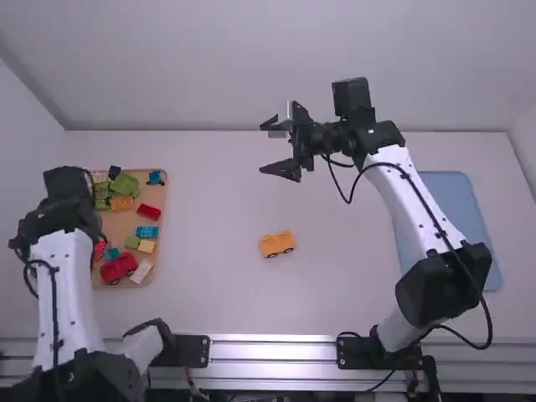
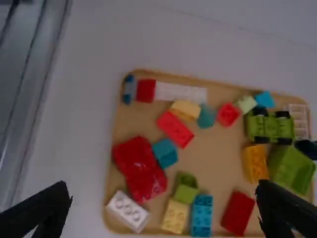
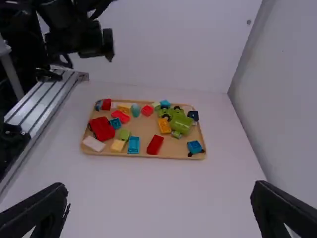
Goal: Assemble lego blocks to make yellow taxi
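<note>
My left gripper (image 1: 63, 197) is over the wooden tray's left side (image 1: 124, 222), pointing down. In the left wrist view the left gripper (image 2: 163, 208) is open above the tray (image 2: 218, 166), with nothing between its fingers. That tray holds a yellow block (image 2: 175, 215), an orange block (image 2: 256, 163), a white block (image 2: 127, 211) and a light blue block (image 2: 202, 215). An orange-yellow block on dark wheels (image 1: 277, 244) stands alone mid-table. Farther back, my right gripper (image 1: 266, 148) hangs above the table. Seen from its wrist, the right gripper (image 3: 159, 208) is open and holds nothing.
Red pieces (image 2: 138, 168), a red block (image 2: 237, 213) and green pieces (image 2: 292, 171) also lie in the tray. A flat blue tray (image 1: 456, 213) lies at the table's right, beyond the right arm's white link. Walls border the table behind and at the sides.
</note>
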Robot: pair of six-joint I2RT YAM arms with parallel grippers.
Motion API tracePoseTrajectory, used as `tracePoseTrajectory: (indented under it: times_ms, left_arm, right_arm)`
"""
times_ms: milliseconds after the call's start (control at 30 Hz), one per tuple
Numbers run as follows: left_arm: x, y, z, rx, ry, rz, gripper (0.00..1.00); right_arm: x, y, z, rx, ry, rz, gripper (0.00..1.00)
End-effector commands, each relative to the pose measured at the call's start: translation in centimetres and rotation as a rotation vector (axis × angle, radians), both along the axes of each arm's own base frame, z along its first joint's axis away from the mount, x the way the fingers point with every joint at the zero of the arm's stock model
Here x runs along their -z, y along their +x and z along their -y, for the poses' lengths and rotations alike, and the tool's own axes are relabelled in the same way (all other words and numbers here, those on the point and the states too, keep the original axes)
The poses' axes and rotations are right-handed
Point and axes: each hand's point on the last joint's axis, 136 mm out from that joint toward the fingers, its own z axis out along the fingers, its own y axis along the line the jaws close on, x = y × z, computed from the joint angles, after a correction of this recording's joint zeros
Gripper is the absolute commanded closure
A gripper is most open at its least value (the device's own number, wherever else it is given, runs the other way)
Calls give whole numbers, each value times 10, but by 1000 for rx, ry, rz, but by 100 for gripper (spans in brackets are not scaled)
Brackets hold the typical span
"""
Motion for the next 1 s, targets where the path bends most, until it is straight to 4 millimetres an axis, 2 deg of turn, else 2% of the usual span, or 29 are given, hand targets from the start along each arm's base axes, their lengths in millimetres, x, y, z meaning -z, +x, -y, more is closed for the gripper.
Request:
tracePoseTrajectory:
  times_ms: [0, 200, 367, 433, 500, 567, 700, 767, 800, 833, 867, 967]
  left_arm:
    - [15, -1, -8, 113, -86, -76, 1]
    - [27, 0, -48, 191, -227, -42, 1]
    - [29, 15, -81, 314, -300, -76, 1]
    - [36, 28, -96, 430, -340, -158, 1]
    - [40, 36, -99, 549, -363, -225, 1]
    - [51, 51, -97, 759, -413, -322, 1]
    - [67, 56, -105, 1042, -427, -507, 1]
    - [73, 66, -108, 1106, -405, -491, 1]
    - [77, 73, -108, 1174, -388, -479, 11]
    - [80, 78, -107, 1253, -370, -477, 30]
    - [86, 83, -103, 1396, -346, -483, 54]
    - [96, 82, -99, 1519, -330, -512, 50]
  right_arm:
    - [-7, 1, -1, 1, 3, 18, 1]
    - [-7, 1, -1, 4, 2, 19, 1]
    - [-9, 2, -2, 3, 7, 32, 1]
    - [-8, 2, -1, 3, 5, 29, 1]
    - [-8, 2, -1, 4, 5, 27, 1]
    - [-8, 2, -1, 5, 4, 25, 1]
    - [-8, 2, -1, 4, 5, 30, 1]
    - [-8, 2, -1, 4, 5, 32, 1]
    - [-8, 3, -1, 6, 4, 32, 1]
    - [-8, 3, -1, 9, 1, 33, 1]
    - [-8, 3, -1, 9, 1, 35, 1]
    - [-8, 3, -1, 10, 0, 33, 1]
